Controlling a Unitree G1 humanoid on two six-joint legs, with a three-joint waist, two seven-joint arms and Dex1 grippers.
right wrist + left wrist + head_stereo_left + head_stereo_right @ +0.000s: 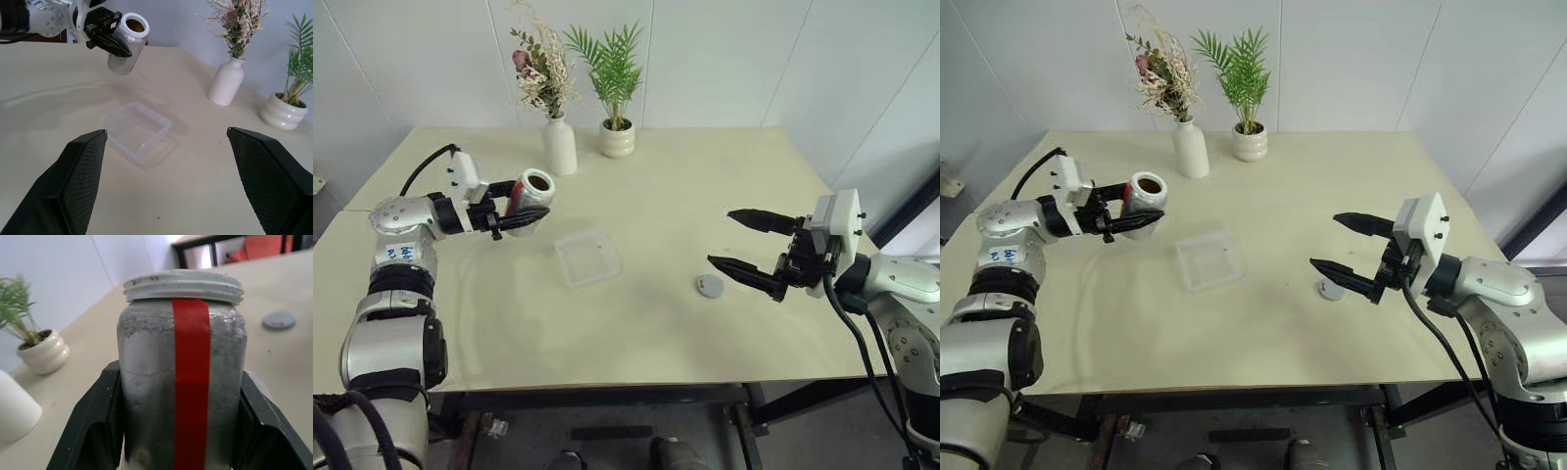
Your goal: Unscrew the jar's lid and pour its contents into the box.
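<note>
My left gripper (521,219) is shut on the silver-grey jar (530,194) with its red stripe. It holds the jar above the table's left side, tilted, with the open mouth up and toward the box. The black fingers (93,426) clamp the jar (181,382) on both sides. Its contents show brown inside. The clear box (588,258) lies on the table just right of the jar. Right of the box, the grey lid (710,286) lies flat on the table. My right gripper (720,237) hovers open and holds nothing, just right of the lid and above it.
A white vase (559,145) with dried flowers and a white plant pot (617,139) stand at the table's far edge, behind the jar and box. The table's front edge (636,384) runs well below the lid.
</note>
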